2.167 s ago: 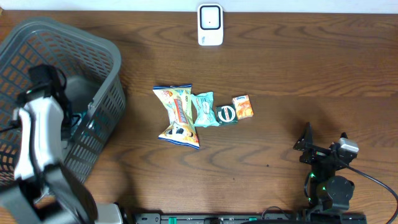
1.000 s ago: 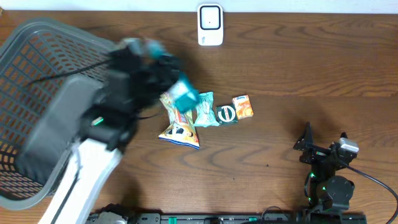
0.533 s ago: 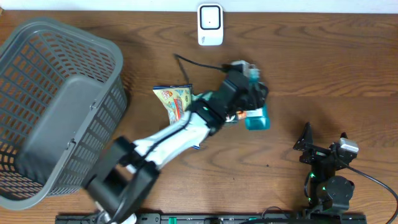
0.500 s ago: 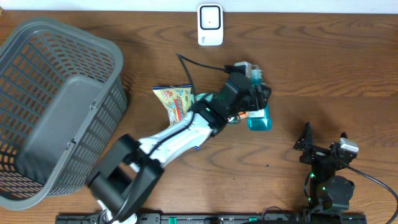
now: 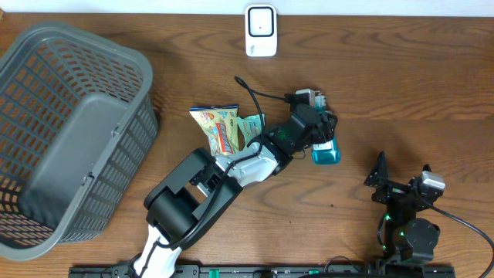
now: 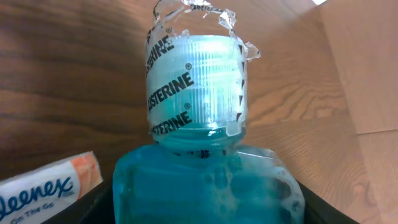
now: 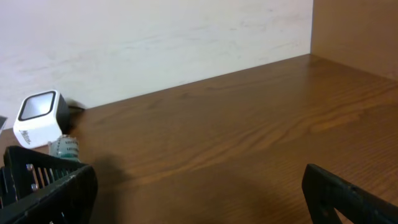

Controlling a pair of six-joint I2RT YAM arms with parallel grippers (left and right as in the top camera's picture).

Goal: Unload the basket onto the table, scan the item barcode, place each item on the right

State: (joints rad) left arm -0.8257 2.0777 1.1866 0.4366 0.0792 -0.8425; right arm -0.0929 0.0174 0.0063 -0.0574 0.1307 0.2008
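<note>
A blue Listerine mouthwash bottle hangs just right of the item row, and my left gripper is shut on its body. In the left wrist view the bottle fills the frame between the dark fingers, its ribbed cap wrapped in a torn printed seal. No barcode shows on it. The white scanner stands at the table's back edge, well apart from the bottle, and also shows as the scanner at the left of the right wrist view. My right gripper rests open near the front right, nothing between its fingers.
A grey basket takes up the left side. A yellow snack bag and a teal packet lie mid-table beside my left arm. A Kleenex pack lies just left of the held bottle.
My left arm swung out of the basket and across to the right carrying the bottle, then settled slightly farther right and toward the front. The right arm has not moved.
</note>
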